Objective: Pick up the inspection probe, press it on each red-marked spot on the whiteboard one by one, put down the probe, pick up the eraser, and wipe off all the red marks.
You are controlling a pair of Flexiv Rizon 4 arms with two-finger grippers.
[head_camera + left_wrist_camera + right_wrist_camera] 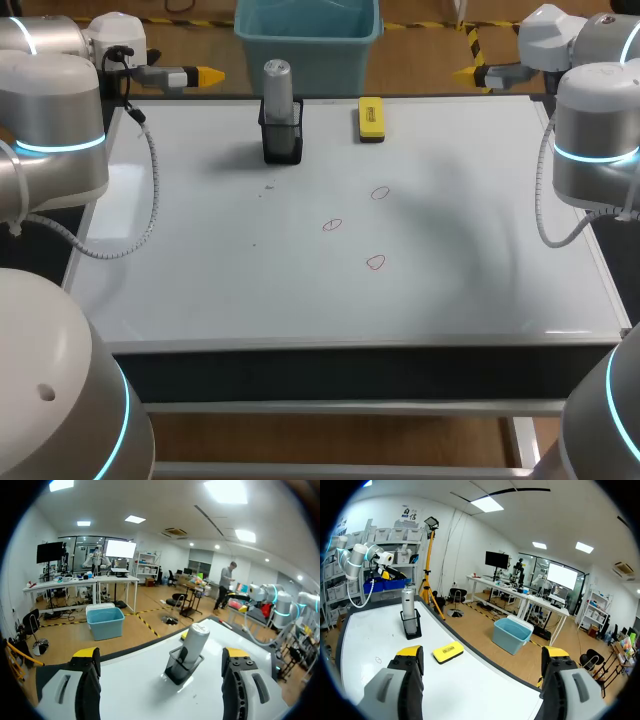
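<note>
Upright, to begin: inspection probe (277,85), a silver cylinder seated in a black holder (282,140) on the far part of the whiteboard (450,280), gripped by nothing. From the left wrist view, straight ahead of the left claw (160,654), framed between its two spread fingers and well clear of both. From the right wrist view, well ahead of the right claw (482,652) and off to one side, past one finger.

Next, eraser (371,118): yellow, flat on the board, near the holder but apart from it. Plain in the right wrist view, ahead of the right claw and seen between its fingers, nearer to it than the probe. Barely glimpsed from the left wrist view, mostly hidden behind the probe.

Then red marks (332,225): three small loops, shown all together only from the head view, across the middle of the board, nearer the robot than holder and eraser. One of them caught in the right wrist view, just beside a yellow fingertip (409,652).

Both claws spread wide, pinching nothing, a state plain only from the wrist views. From the head view, just one yellow tip of each, over the far corners of the worktop (330,375), left on the probe's side, right on the eraser's.

Beyond the probe, right arm (280,605) in the left wrist view, left arm (355,560) in the right wrist view.
</note>
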